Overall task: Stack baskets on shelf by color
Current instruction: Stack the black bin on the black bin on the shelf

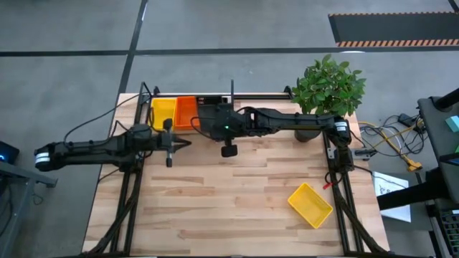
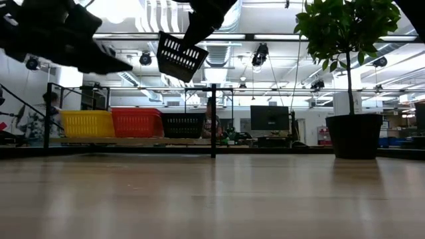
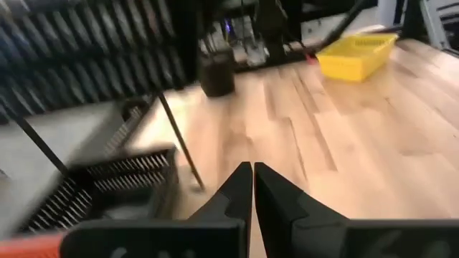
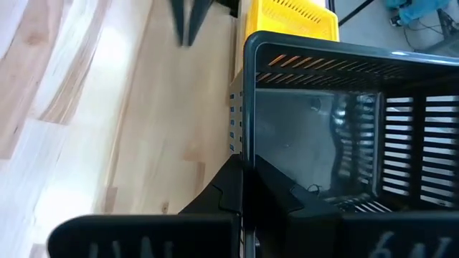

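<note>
You have the wooden surface (image 1: 237, 201) filling the middle of the high view, with the shelf (image 1: 244, 96) running along its upper edge and a potted plant (image 1: 328, 89) at the upper right of that edge

Your right arm reaches leftward across the top of the surface; the right gripper (image 4: 244, 188) sits upper centre in the high view, its jaws clenched on the wall of a black basket (image 4: 337, 136). In the low view that black basket (image 2: 179, 57) hangs tilted in the air at upper centre, above the shelf and apart from it

Your left arm comes in from the left edge of the high view, and the left gripper (image 3: 253, 188) hovers over the surface just below the shelf's left end, jaws pressed together and grasping nothing

On the shelf, low view left of centre, three baskets stand side by side: a yellow basket (image 2: 87, 123), a red-orange basket (image 2: 137, 122) touching it, then a second black basket (image 2: 183, 124), just left of the upright divider post (image 2: 212, 119)

One loose yellow basket (image 1: 310, 204) lies askew at the lower right of the high view, well apart from both arms
</note>
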